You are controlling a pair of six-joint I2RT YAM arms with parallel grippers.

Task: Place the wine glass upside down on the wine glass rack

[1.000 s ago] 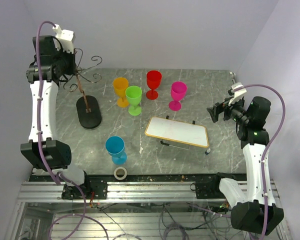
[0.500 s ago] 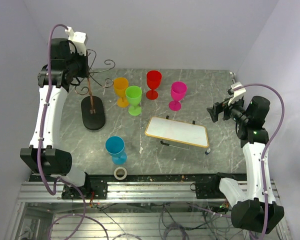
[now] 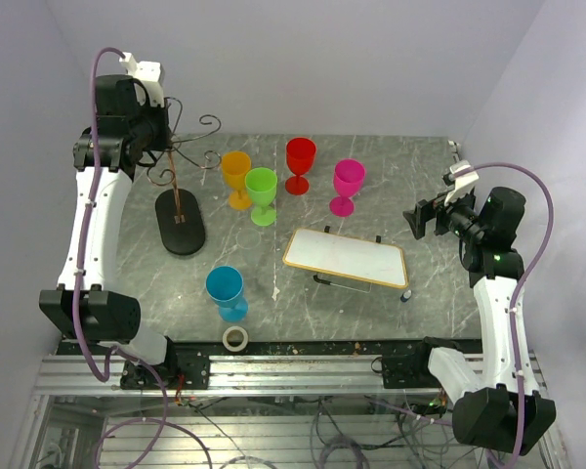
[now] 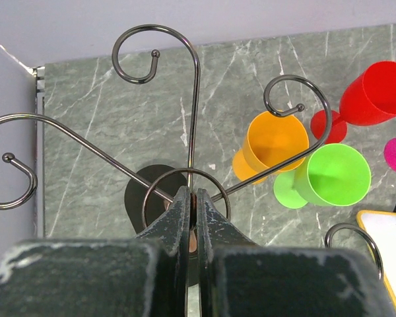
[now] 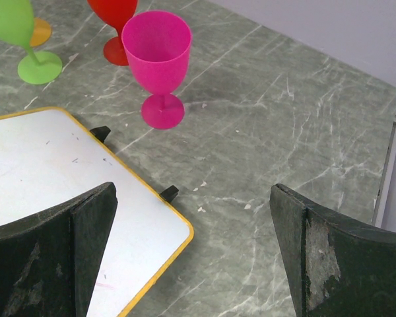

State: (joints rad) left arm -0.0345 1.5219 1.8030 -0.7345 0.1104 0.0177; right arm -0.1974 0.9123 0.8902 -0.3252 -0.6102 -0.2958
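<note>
The grey veined marble tabletop (image 3: 410, 176) is hemmed by pale walls on its left, back and right; its widest bare stretch lies at the back right, between the glasses and the right wall; a white rectangular board with a yellow rim (image 3: 345, 257) lies flat right of centre.

The thin dark wire wine glass rack (image 3: 175, 188) stands at the back left, near the left wall, its black oval base (image 3: 181, 230) well apart from the board; the left pincer (image 4: 191, 201) is clamped narrow on the top of the slim stem, inside a small wire ring, with curled scroll arms fanning out around it; the right pincer (image 5: 193, 191) hangs spread wide over the right side, holding nothing.

Five smooth plastic glasses stand upright on the tabletop: orange (image 3: 236, 176) and green (image 3: 262, 193) touching in this view, just right of the rack; red (image 3: 300, 161); magenta (image 3: 347, 184); blue (image 3: 226, 291) near the front; a small pale tape roll (image 3: 235, 338) lies by the front edge.
</note>
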